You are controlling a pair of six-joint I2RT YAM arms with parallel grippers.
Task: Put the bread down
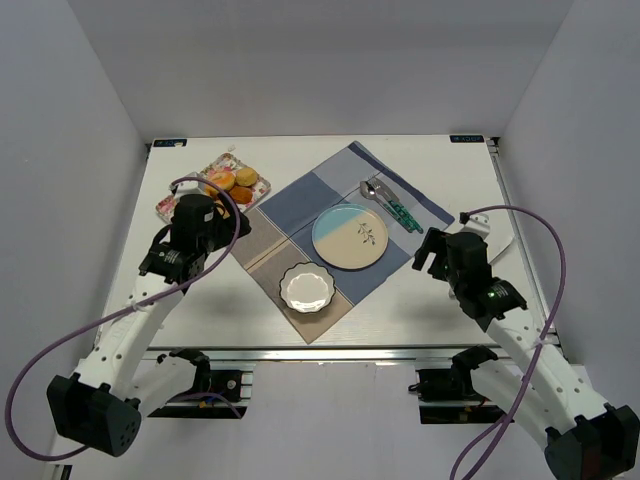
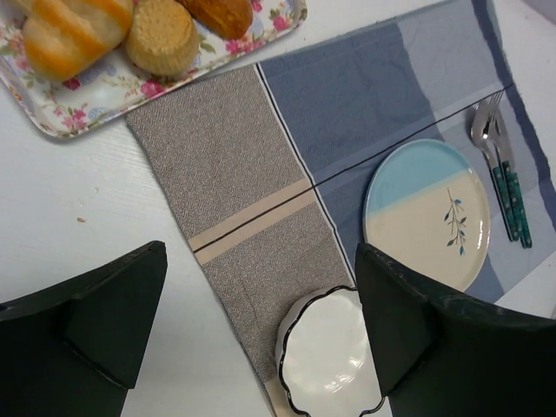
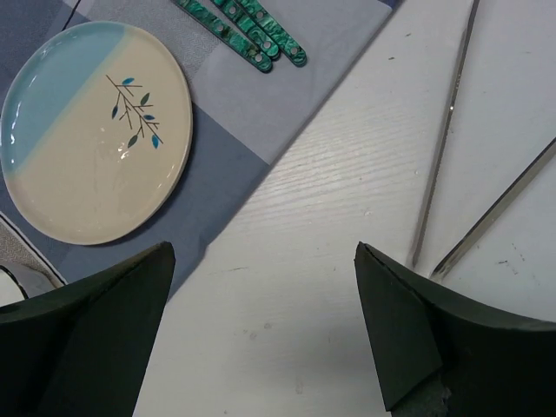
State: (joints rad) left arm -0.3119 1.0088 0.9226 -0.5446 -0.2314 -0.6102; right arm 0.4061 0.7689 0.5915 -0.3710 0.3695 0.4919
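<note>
The bread lies on a floral tray (image 2: 61, 113) at the back left: a small round bun (image 2: 162, 36) and a golden-brown long roll (image 2: 221, 12), the roll cut off by the frame edge. A striped glazed pastry (image 2: 74, 30) lies beside them. A blue-and-cream plate (image 1: 350, 236) with a twig pattern sits bare on the patchwork cloth (image 1: 300, 200); it also shows in the left wrist view (image 2: 426, 213) and the right wrist view (image 3: 95, 130). My left gripper (image 1: 205, 212) (image 2: 261, 261) is open and empty, above the cloth's grey corner just near of the tray. My right gripper (image 1: 435, 250) (image 3: 265, 252) is open and empty over bare table right of the plate.
A white scalloped bowl (image 1: 307, 287) (image 2: 334, 356) stands on the cloth's near corner. A spoon and fork with green handles (image 1: 390, 203) (image 3: 248, 30) lie right of the plate. White flat pieces with thin edges (image 3: 486, 130) lie at the table's right.
</note>
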